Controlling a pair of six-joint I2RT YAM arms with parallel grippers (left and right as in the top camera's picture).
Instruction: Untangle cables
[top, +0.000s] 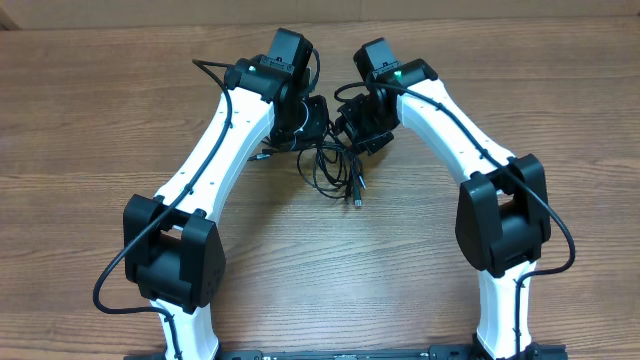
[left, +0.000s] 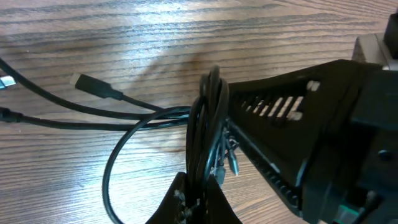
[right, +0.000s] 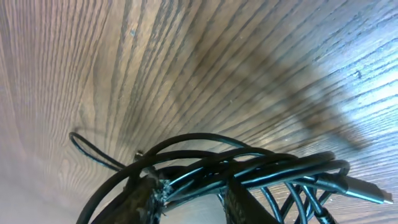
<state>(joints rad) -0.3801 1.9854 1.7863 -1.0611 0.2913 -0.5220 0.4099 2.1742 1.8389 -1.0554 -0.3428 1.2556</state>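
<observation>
The cables (top: 335, 168) are thin black cords bunched in the air over the wood table between my two arms, with plug ends trailing toward the front (top: 357, 198). My left gripper (top: 318, 132) is shut on a bundle of strands; in the left wrist view its tips (left: 200, 190) pinch the cables (left: 208, 124), which rise as a tight loop. My right gripper (top: 352, 135) faces it closely and shows as a black body (left: 298, 124) beside the loop. Its jaws (right: 193, 196) stand apart, and several cable strands (right: 267, 168) lie across the fingers (right: 140, 202).
Loose cord ends with a black plug (left: 93, 85) run left over the table (top: 320, 280). A silver-tipped plug (right: 367, 188) lies at the right. Both white arms (top: 215, 160) (top: 465, 130) arch in from the front edge, with thicker black wires along them.
</observation>
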